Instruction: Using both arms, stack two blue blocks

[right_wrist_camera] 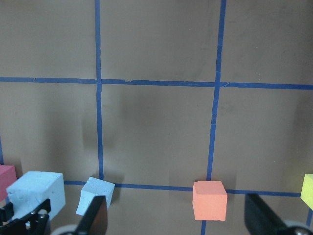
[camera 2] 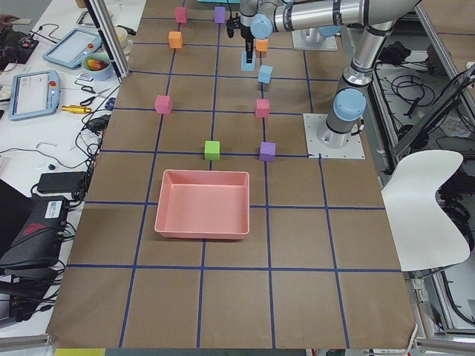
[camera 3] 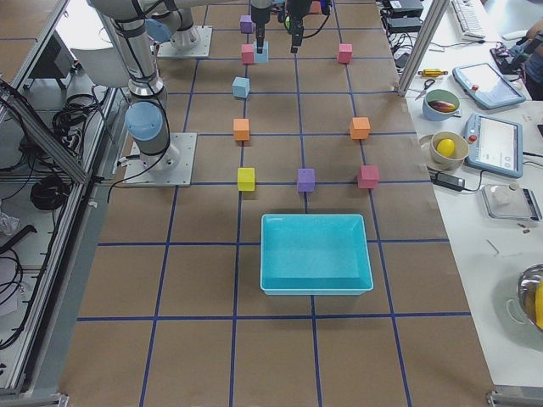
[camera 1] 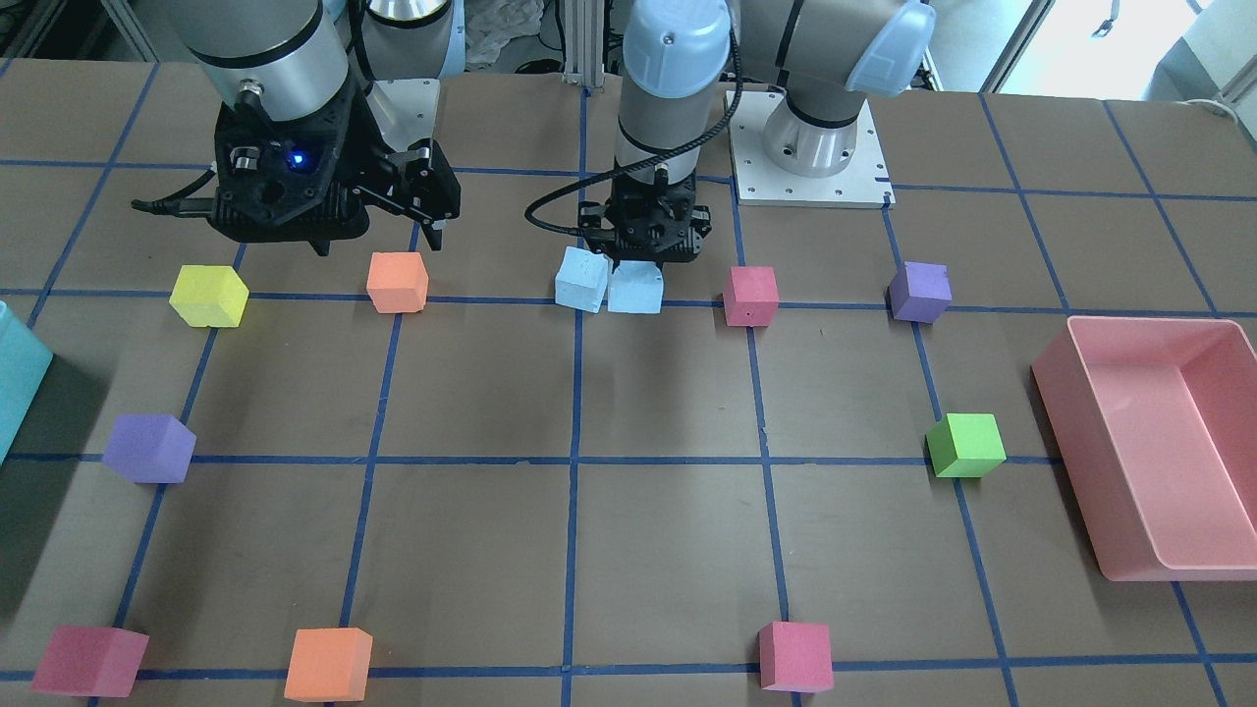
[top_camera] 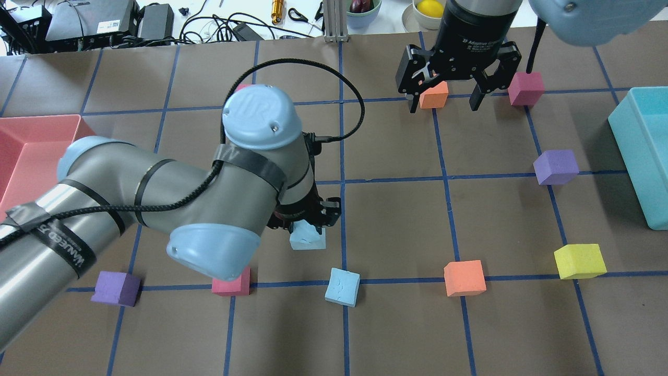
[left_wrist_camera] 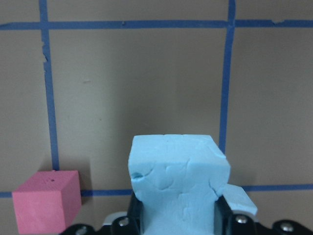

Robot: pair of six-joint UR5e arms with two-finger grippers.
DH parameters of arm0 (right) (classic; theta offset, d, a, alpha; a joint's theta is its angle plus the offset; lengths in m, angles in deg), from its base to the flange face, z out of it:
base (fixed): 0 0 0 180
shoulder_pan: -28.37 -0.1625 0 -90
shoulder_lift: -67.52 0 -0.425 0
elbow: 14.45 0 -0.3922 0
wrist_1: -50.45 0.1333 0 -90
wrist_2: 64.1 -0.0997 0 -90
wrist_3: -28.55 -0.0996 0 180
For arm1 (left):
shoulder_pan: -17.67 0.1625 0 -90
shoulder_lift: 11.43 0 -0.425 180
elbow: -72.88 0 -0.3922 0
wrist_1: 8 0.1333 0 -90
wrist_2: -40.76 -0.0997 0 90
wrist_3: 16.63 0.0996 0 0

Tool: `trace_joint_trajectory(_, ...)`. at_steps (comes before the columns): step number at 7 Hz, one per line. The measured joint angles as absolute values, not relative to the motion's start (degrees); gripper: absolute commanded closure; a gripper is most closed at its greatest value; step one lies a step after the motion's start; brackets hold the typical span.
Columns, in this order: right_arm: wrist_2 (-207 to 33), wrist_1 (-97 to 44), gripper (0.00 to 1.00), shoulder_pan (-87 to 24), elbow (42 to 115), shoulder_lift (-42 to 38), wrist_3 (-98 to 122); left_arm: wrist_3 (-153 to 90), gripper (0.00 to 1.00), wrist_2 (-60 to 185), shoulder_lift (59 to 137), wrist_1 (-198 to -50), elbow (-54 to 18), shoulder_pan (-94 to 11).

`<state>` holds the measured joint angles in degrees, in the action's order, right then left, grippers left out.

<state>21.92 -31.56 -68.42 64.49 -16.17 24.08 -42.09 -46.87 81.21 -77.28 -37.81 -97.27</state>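
My left gripper [top_camera: 308, 223] is shut on one pale blue block [top_camera: 308, 239] and holds it well above the table near the middle. The block fills the left wrist view [left_wrist_camera: 178, 181] between the fingers. The second blue block [top_camera: 342, 286] lies on the table close beside it, on a blue tape line; it also shows in the front view [camera 1: 581, 279], next to the held block [camera 1: 635, 288]. My right gripper [top_camera: 444, 103] is open and empty, hovering high over the table's right half. Its wrist view shows both blue blocks at the lower left and an orange cube [right_wrist_camera: 210, 199].
A pink bin [camera 1: 1056, 393] stands on my left side and a teal bin [top_camera: 626, 151] on my right. Yellow [top_camera: 579, 261], orange [top_camera: 464, 278], purple [top_camera: 556, 167], red [top_camera: 526, 89] and green [camera 1: 967, 444] cubes are scattered on the taped grid.
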Motion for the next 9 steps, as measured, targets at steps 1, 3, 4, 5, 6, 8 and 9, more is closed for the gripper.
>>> trace_joint_trajectory(1, 22.3, -31.8, 0.0, -68.4, 64.4, -16.2, 24.2, -46.2, 0.87, -46.9, 82.0, -74.7, -39.3, -100.7)
trace_joint_trajectory(3, 24.3, -32.7, 0.0, -68.3, 64.3, -16.2, 24.3, -49.3, 0.87, -47.0, 82.3, -70.5, -42.6, -104.6)
trace_joint_trajectory(4, 24.8, -33.8, 0.0, -68.3, 64.4, -16.2, 24.2, -49.3, 0.86, -47.0, 82.0, -69.8, -43.5, -105.1)
trace_joint_trajectory(5, 24.9, -34.8, 0.0, -68.4, 64.7, -16.2, 24.2, -49.4, 0.83, -47.0, 81.9, -69.6, -43.9, -105.2)
trace_joint_trajectory(6, 24.9, -35.3, 0.0, -68.5, 64.8, -16.2, 24.2, -49.6, 0.6, -46.9, 82.2, -69.5, -44.0, -105.3)
trace_joint_trajectory(8, 25.0, -35.5, 0.0, -68.5, 64.8, -16.2, 24.2, -49.8, 0.0, -46.5, 83.0, -69.5, -44.3, -105.4)
trace_joint_trajectory(9, 25.0, -35.5, 0.0, -68.5, 64.8, -16.2, 24.2, -49.6, 0.0, -46.0, 83.0, -69.5, -44.8, -105.4)
